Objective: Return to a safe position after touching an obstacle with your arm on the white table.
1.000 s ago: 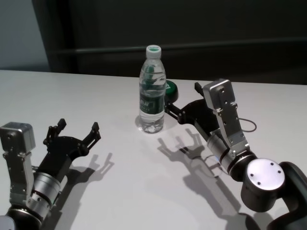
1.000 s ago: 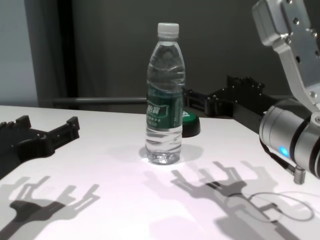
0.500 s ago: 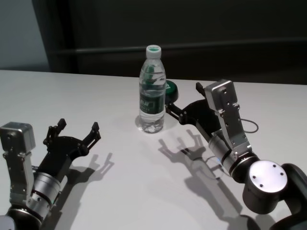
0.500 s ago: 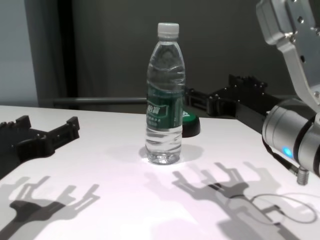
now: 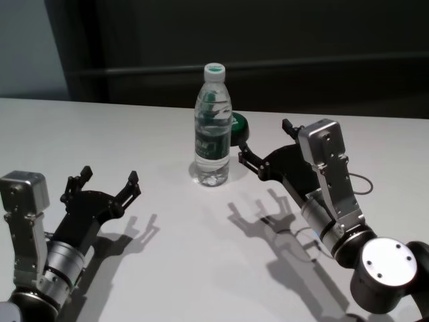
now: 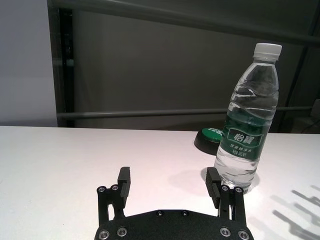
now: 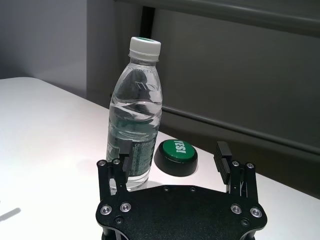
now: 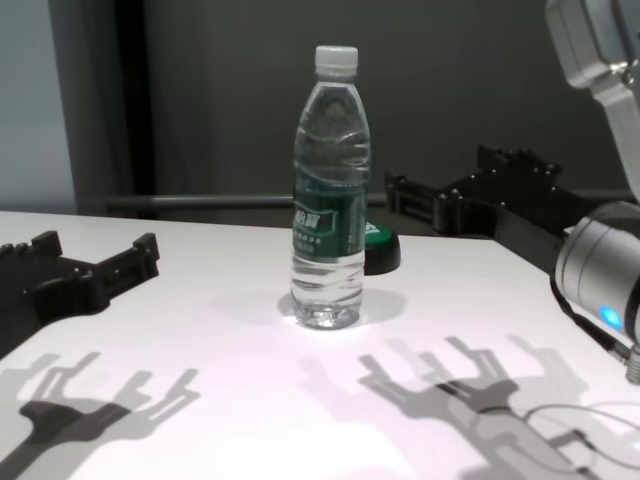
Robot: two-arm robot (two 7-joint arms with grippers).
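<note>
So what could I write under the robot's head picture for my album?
Water bottle stands upright on the white table, with an open right hand beside it, not touching, and an open left hand nearer the front.

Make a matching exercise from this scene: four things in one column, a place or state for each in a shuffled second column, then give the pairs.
Things
1. tall clear plastic water bottle
2. low black-and-green round button
3. left gripper
4. right gripper

States
A. jaws open, low over the near left of the white table
B. standing upright, white cap on
C. jaws open, just right of the bottle, not touching it
D. sitting behind the bottle

Pairs: 1-B, 2-D, 3-A, 4-C
</note>
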